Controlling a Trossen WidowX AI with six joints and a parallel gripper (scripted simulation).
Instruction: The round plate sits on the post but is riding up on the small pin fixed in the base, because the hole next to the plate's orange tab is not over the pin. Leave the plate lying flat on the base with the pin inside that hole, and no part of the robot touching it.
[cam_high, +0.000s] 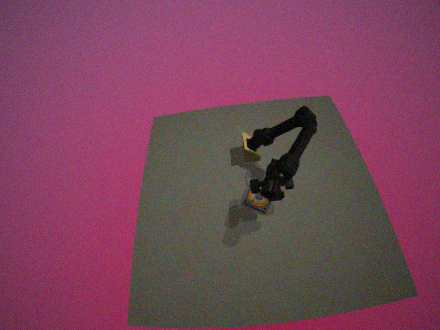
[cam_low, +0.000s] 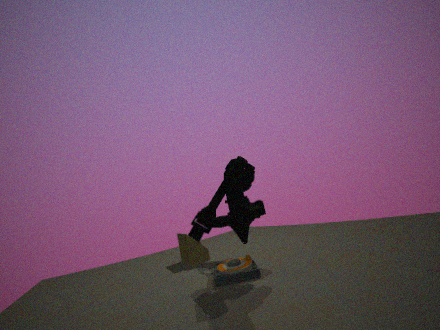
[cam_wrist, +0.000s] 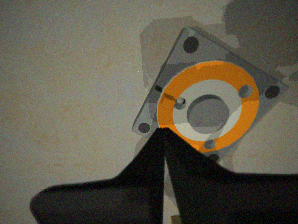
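So I'm looking at the round plate (cam_high: 258, 204) (cam_low: 222, 268) (cam_wrist: 200, 71), and it's sitting around the grey post (cam_low: 234, 262) (cam_wrist: 207, 115) on the dark square base (cam_high: 265, 210) (cam_low: 237, 278) (cam_wrist: 172, 65). Its orange ring is facing up around a paler inner band, and I'm seeing three small holes in it. One hole (cam_wrist: 180, 101), over toward the left in the wrist view, is showing a small pale tip, but I'm not able to say for sure that's the pin, or whether the plate is lying properly flat. The orange tab (cam_low: 247, 258) is poking up at the rim in the exterior view. My gripper (cam_high: 270, 190) (cam_low: 244, 242) (cam_wrist: 162, 132) is clenched with nothing in it, fingertips pointing down and hovering above the plate, with a gap showing from outside. From the wrist cam those tips are overlapping the plate's edge, but that's just the angle. Further out, the black arm (cam_high: 301, 137) (cam_low: 217, 197) is bending up and over, and its far end is meeting a tan wedge-shaped piece (cam_high: 251, 153) (cam_low: 192, 251) near the base. All of it is standing on a grey-brown surface (cam_high: 200, 250) (cam_low: 350, 280) (cam_wrist: 75, 100), shadows spreading beside the base.
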